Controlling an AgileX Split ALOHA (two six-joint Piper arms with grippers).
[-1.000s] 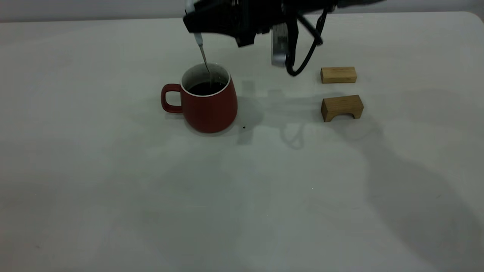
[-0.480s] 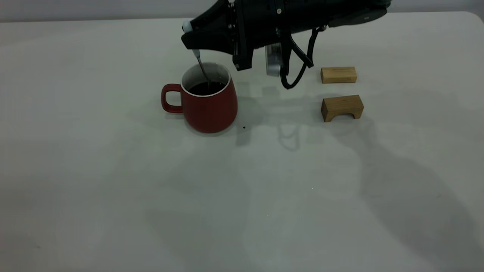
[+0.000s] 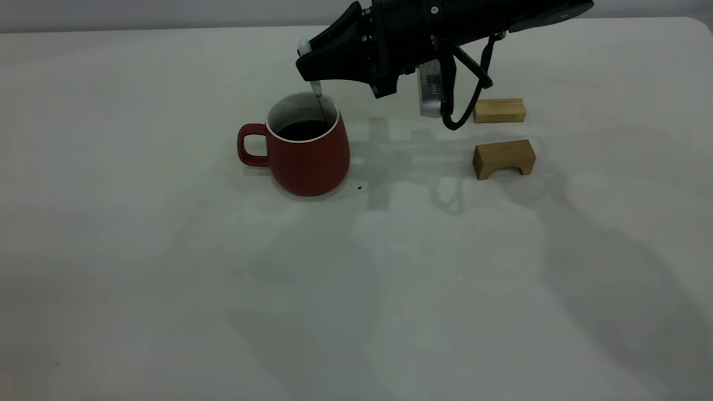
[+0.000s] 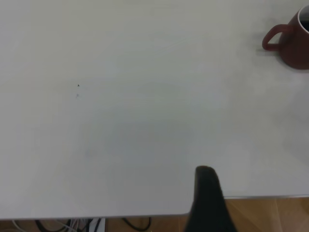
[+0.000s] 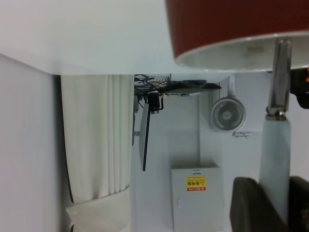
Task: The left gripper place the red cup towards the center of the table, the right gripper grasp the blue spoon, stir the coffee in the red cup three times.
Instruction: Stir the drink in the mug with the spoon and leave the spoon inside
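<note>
The red cup point(image 3: 308, 159) stands upright on the table point(image 3: 167, 278), a little left of centre at the back, its handle pointing left. Dark coffee point(image 3: 303, 130) fills it. My right gripper point(image 3: 312, 62) hovers just above the cup's right rim, shut on the blue spoon point(image 3: 316, 87). The spoon hangs nearly straight down, with its metal neck inside the cup. In the right wrist view the pale handle point(image 5: 275, 159) sits between the two black fingers point(image 5: 251, 208), and the cup's rim point(image 5: 231, 53) is right beyond. My left gripper point(image 4: 207, 193) is parked over the table's edge, far from the cup point(image 4: 292, 41).
Two wooden blocks lie right of the cup: a plain bar point(image 3: 498, 110) and an arch-shaped one point(image 3: 504, 158) in front of it. A tiny dark speck point(image 3: 360, 188) lies by the cup's base. The arm's cable point(image 3: 462, 114) hangs near the bar.
My right gripper has come down and then shifted right, carrying the spoon from the cup's left side to its right side. The cup and the blocks have stayed put.
</note>
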